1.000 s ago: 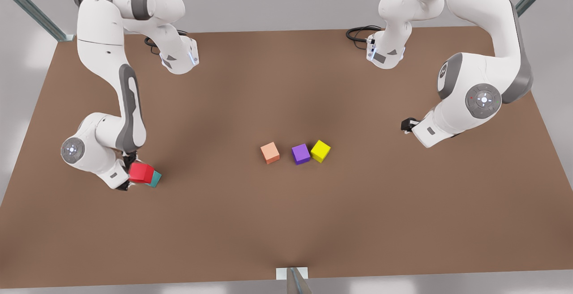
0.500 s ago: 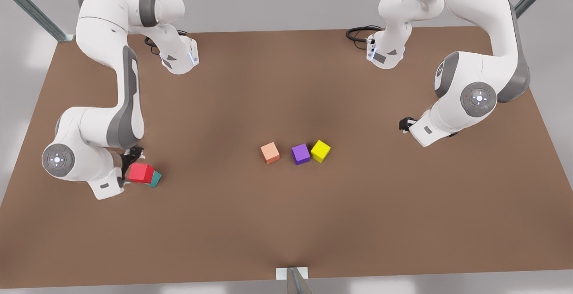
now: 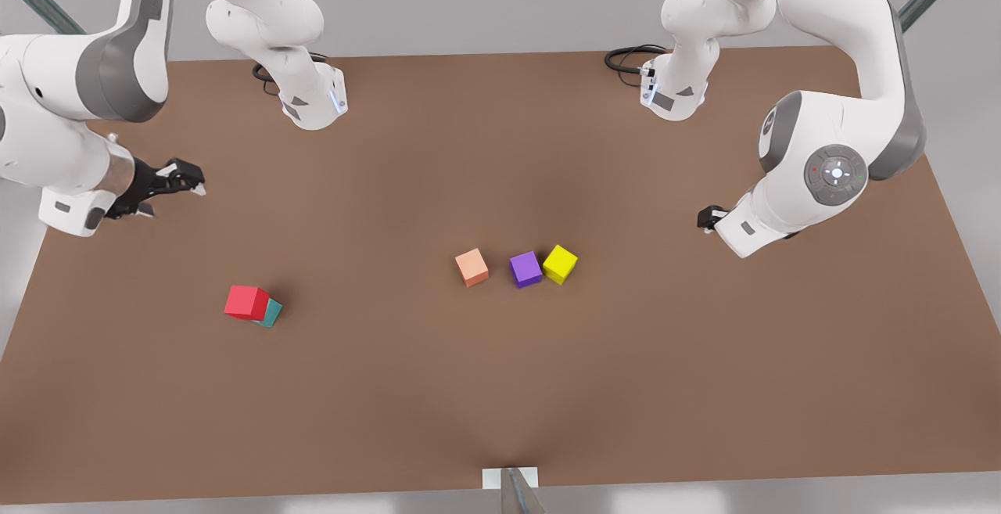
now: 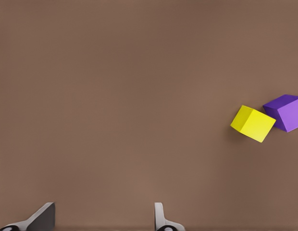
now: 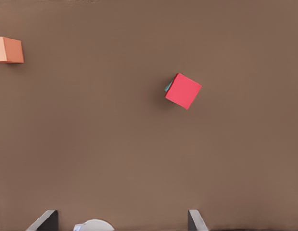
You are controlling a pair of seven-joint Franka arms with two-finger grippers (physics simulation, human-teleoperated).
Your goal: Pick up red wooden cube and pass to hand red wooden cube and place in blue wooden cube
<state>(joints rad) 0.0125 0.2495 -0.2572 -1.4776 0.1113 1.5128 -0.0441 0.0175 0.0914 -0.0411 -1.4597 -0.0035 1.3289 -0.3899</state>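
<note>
The red wooden cube (image 3: 247,302) (image 5: 183,91) rests on top of the blue wooden cube (image 3: 272,314), a teal cube of which a sliver (image 5: 167,87) peeks out beneath it. Both are at the front view's left. My right gripper (image 3: 176,188) (image 5: 120,224) hangs open and empty, high above the table and well away from the stack. My left gripper (image 3: 708,218) (image 4: 103,224) waits at the front view's right, open and empty, with the yellow cube (image 4: 253,123) some way off.
A salmon-orange cube (image 3: 471,267) (image 5: 8,50), a purple cube (image 3: 525,269) (image 4: 286,112) and the yellow cube (image 3: 560,264) sit in a row at mid-table. Both arm bases (image 3: 313,103) (image 3: 671,95) stand at the far edge.
My right gripper let go of the red cube, lifted and pulled back toward the front view's upper left. The red cube stays on the teal cube. The left arm barely moved.
</note>
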